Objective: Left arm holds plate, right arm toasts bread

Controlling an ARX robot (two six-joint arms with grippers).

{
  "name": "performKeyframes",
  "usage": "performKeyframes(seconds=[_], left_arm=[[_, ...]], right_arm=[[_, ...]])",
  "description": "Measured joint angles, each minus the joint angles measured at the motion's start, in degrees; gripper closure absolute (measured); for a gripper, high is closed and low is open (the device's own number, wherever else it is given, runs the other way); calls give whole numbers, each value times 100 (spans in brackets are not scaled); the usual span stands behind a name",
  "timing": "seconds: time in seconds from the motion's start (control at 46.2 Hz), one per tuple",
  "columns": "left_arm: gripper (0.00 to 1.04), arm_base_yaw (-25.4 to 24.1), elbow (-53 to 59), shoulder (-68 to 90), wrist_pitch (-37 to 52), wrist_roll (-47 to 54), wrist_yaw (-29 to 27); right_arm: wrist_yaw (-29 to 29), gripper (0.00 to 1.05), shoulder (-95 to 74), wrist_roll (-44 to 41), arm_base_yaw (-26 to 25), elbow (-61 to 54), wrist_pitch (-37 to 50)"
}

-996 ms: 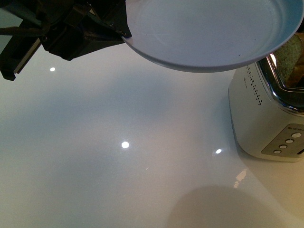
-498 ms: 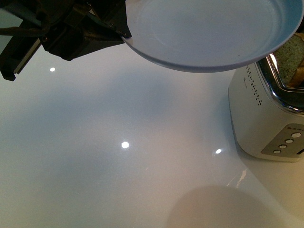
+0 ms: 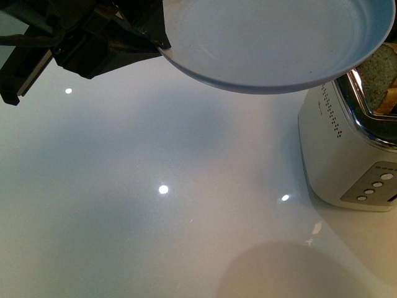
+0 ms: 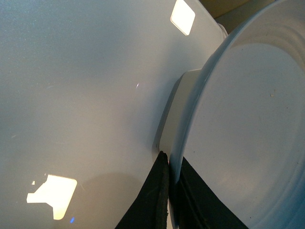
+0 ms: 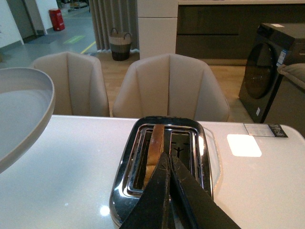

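Observation:
My left gripper (image 3: 162, 45) is shut on the rim of the pale bluish-white plate (image 3: 273, 37) and holds it in the air above the table, its edge beside the toaster (image 3: 350, 149). In the left wrist view the black fingers (image 4: 159, 191) pinch the plate's rim (image 4: 190, 124). The bread (image 3: 378, 69) stands in a toaster slot, its brown top sticking out; it shows in the right wrist view (image 5: 155, 143) in the left slot. My right gripper (image 5: 168, 157) is shut and empty, just above the toaster (image 5: 164, 164).
The glossy white table (image 3: 155, 205) runs under both arms. The toaster's buttons (image 3: 375, 185) face the front. Beige chairs (image 5: 171, 86) stand beyond the table's far edge, and the plate (image 5: 19, 119) hangs to one side of the toaster.
The bread's top has shifted slightly in the slot. The plate and the left gripper have stayed almost still.

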State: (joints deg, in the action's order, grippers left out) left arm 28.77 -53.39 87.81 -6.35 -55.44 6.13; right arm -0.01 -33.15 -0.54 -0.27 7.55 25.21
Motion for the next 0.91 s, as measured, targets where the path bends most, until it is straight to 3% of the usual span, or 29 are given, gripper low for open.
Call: performKeyframes(seconds=[0.909], left_arm=[[102, 2, -2, 0, 0, 0, 2]], right_arm=[[2, 103, 2011, 11, 7, -636, -1211]])
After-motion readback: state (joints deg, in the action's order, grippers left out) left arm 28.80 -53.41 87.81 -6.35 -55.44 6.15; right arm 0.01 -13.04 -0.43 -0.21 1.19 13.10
